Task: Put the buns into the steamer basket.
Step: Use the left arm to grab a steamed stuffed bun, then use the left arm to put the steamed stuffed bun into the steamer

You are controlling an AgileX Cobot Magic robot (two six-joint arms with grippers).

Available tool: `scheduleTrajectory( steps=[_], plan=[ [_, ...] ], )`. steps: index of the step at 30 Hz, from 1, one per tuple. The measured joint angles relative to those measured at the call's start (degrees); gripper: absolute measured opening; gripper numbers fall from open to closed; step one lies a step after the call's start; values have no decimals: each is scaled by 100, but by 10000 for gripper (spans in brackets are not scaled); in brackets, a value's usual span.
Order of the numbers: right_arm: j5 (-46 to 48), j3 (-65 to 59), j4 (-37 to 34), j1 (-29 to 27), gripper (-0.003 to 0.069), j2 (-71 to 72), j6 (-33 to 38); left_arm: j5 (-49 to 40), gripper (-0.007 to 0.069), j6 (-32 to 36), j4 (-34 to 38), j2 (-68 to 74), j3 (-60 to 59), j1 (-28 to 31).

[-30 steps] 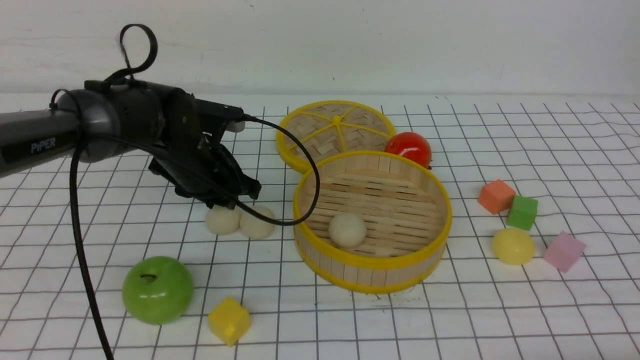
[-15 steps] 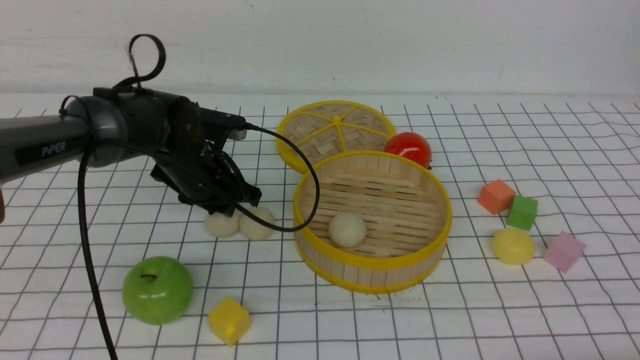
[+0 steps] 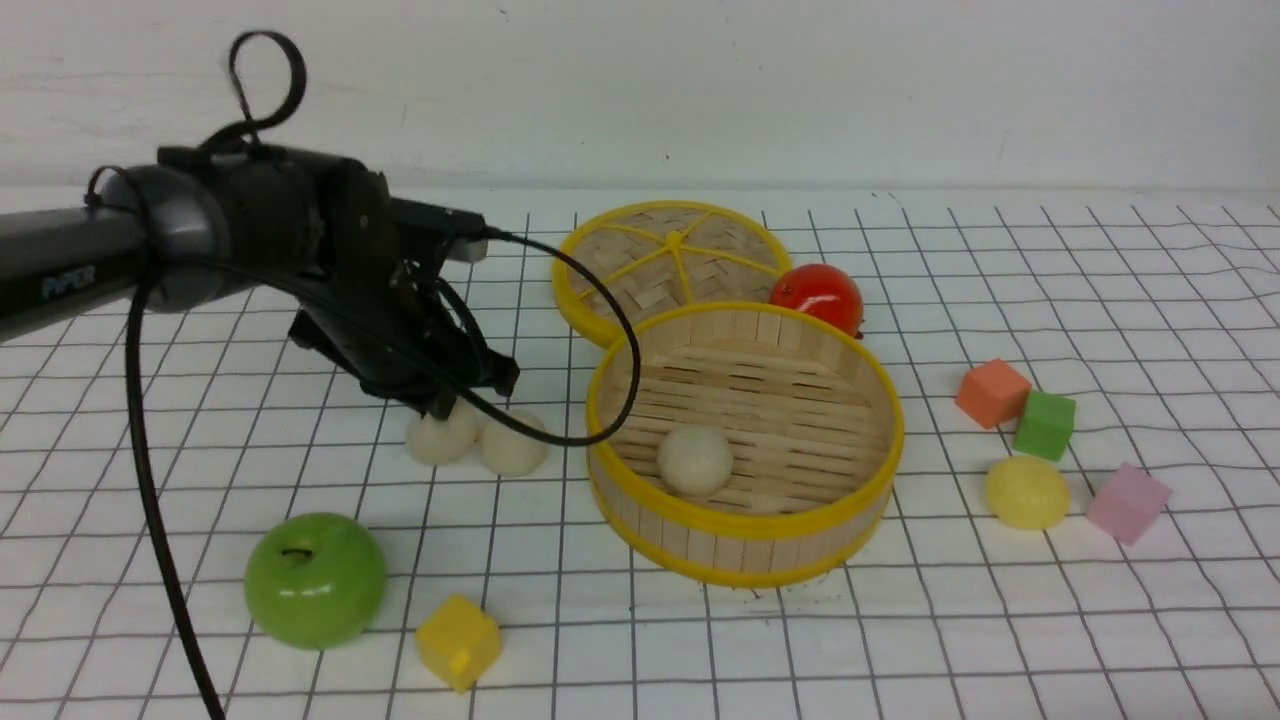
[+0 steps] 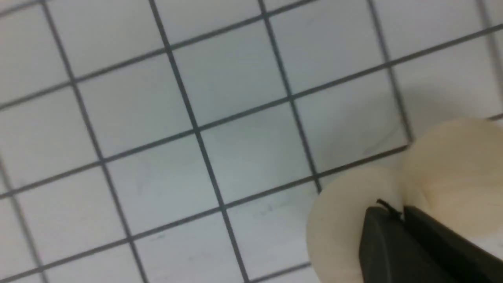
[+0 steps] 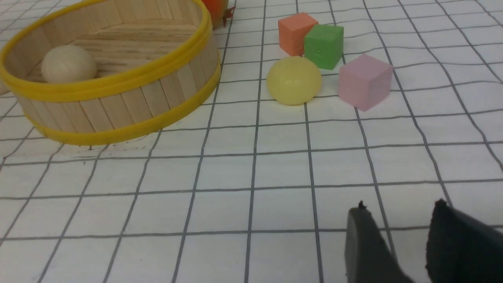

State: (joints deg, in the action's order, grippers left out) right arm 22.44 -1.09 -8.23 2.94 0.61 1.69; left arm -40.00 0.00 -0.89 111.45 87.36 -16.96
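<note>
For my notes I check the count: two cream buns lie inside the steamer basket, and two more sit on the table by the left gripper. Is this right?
Not quite. Only one cream bun lies inside the steamer basket, as the front view shows. The other two cream buns do sit on the table by the left gripper.

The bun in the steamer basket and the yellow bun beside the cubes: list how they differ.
Colour: the cream bun is matte cream-white, the yellow bun glossy pale yellow. Place: the cream bun sits inside the steamer basket; the yellow bun lies on the table beside the green cube and pink cube. Both are small, smooth and rounded.
</note>
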Motion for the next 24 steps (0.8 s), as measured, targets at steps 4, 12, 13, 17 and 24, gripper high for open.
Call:
scheduleTrajectory(
  steps=[4, 12, 13, 17, 24],
  plan=[
    [0, 0, 0, 0, 239, 0, 0, 0, -13, 144, 89, -412, 368, -310],
    [0, 0, 0, 0, 239, 0, 0, 163, -13, 701, 617, 387, 1454, -1088],
    [0, 0, 0, 0, 239, 0, 0, 242, -12, 706, 617, 638, 1566, -1106],
    [0, 0, 0, 0, 239, 0, 0, 368, 28, 720, 587, 1347, 1926, -1098],
    [0, 0, 0, 0, 239, 0, 0, 157, 301, 711, 587, 1695, 2346, -1091]
  ],
)
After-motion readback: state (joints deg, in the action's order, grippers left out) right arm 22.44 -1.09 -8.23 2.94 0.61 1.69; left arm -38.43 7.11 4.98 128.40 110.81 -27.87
